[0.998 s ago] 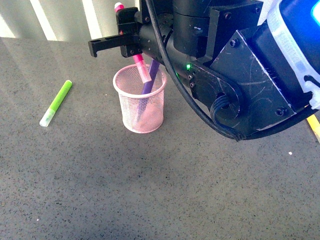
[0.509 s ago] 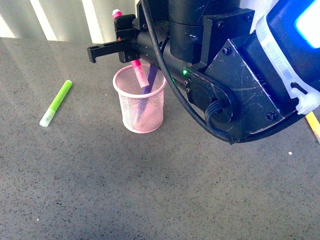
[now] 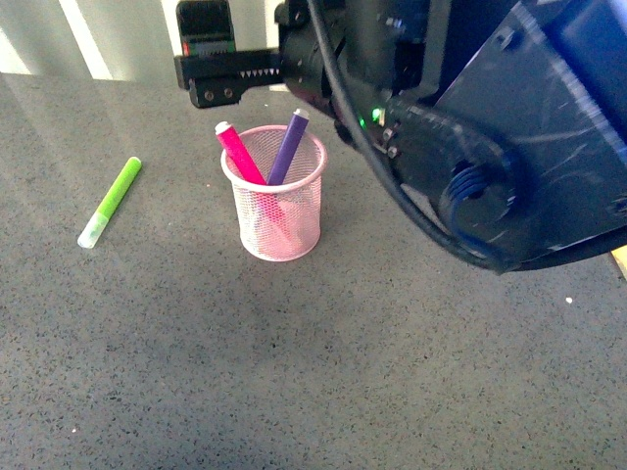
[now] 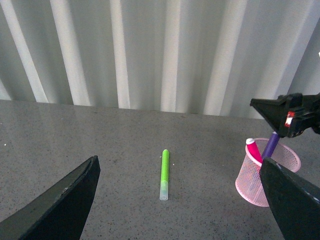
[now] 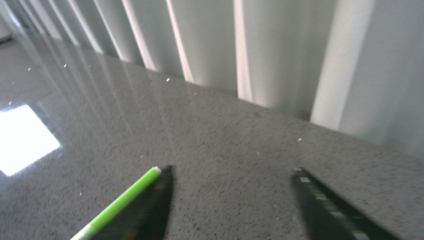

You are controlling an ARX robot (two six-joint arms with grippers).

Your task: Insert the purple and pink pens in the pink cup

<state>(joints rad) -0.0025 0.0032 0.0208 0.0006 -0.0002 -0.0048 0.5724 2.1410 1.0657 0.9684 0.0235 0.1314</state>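
Left of the pink cup point(image 3: 277, 209), a green marker point(image 3: 110, 203); above, right pincer point(image 3: 220, 69) spread, empty.

Both pens stand in the cup.
The pink wire-mesh cup point(image 3: 279, 211) stands upright on the grey table; the pink pen point(image 3: 238, 152) leans toward its left rim, the purple pen point(image 3: 288, 147) toward its back, their tops apart.

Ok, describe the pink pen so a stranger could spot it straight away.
On the grey table stands a pink cup. Two pens lean inside; the pink pen is the magenta one tilted left, beside the purple pen, unlike the green marker lying flat.
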